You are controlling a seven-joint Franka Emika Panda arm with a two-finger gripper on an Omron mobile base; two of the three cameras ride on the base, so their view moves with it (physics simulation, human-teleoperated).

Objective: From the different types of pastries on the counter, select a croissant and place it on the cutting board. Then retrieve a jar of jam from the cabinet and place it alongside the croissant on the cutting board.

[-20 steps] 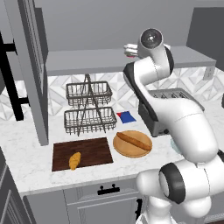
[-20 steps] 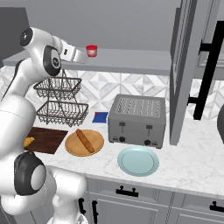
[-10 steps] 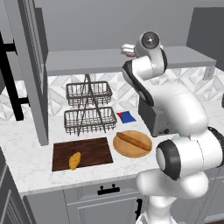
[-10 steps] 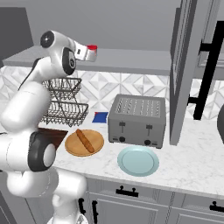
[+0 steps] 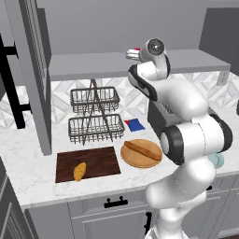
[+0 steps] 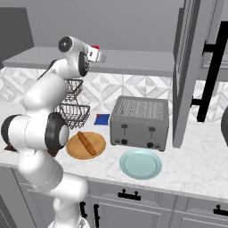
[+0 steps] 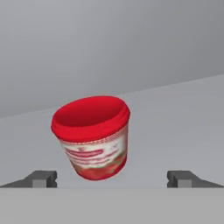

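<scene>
The arm rises from the base, folds back at the elbow and reaches up to shelf level, with the hand held roughly level and directed at the cabinet shelf. The jaws are released and stand spread wide; the two fingertips sit well apart with nothing between them.

The jar of jam stands on the grey shelf, lid up. In the hand view it appears tilted, its lid leaning toward the upper left; its long axis runs from lid to base. The jar lies ahead of the jaws, between the lines of the two fingertips and nearer the left one, and is apart from both. In the left base view the jar shows as a small red patch just beside the hand; in the right base view it sits just past the hand on the shelf.

The croissant lies on the cutting board, near the board's front left area, its long axis running roughly front to back with a slight slant. The cutting board rests flat on the bench, in front of the wire baskets and just beside the round board, which carries a long brown roll.
</scene>
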